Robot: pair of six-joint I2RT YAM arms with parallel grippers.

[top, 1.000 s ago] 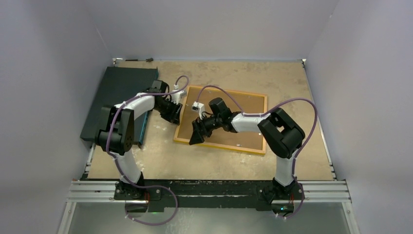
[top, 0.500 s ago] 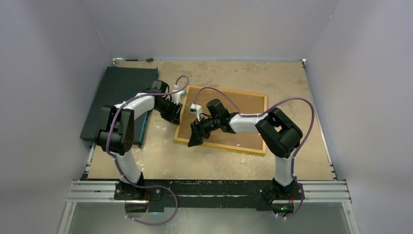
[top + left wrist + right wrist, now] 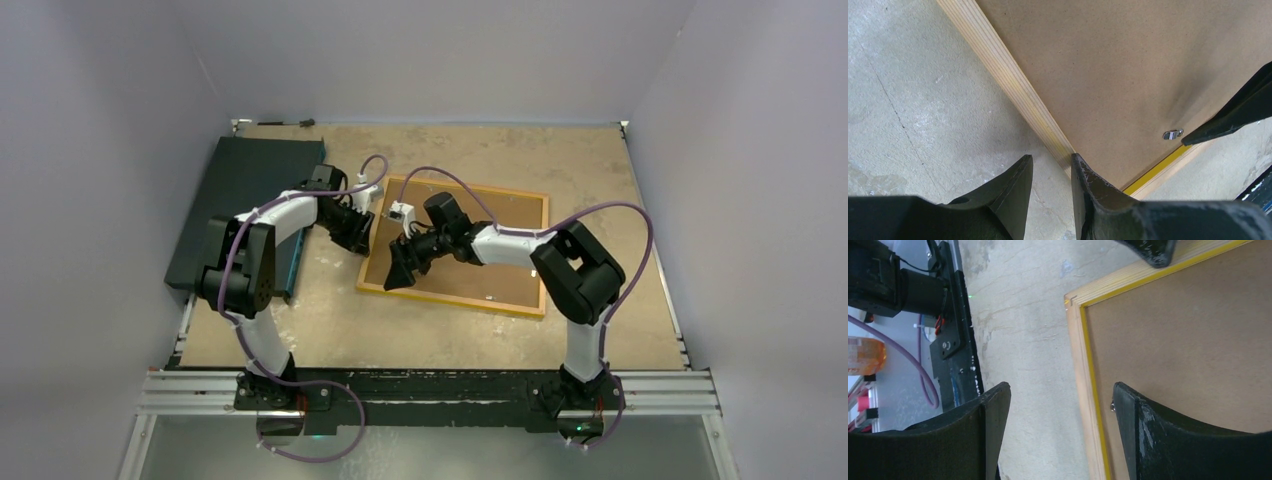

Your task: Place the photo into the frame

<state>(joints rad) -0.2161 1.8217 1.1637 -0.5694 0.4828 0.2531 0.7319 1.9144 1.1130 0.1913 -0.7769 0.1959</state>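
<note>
The frame [image 3: 470, 303] lies face down mid-table, its wood-toned rim [image 3: 1013, 80] around a brown backing board [image 3: 500, 270]. The photo is hidden in every view. My left gripper [image 3: 362, 238] sits low at the frame's left edge. It is narrowly open [image 3: 1050, 162], with bare table between the fingers and the rim running in behind the right finger. My right gripper [image 3: 397, 275] hangs wide open over the frame's near-left corner [image 3: 1062, 390]. One finger is over the table, the other over the board [image 3: 1188, 340].
A dark flat slab [image 3: 240, 200] lies at the far left, partly under the left arm. A small metal clip [image 3: 1173, 134] sits on the board near a yellow inner strip [image 3: 1158, 170]. The arms' base rail [image 3: 955, 355] runs along the near edge.
The right gripper has crept a little up and left along the frame's left end. The left gripper holds its place, its jaws slightly narrower.
</note>
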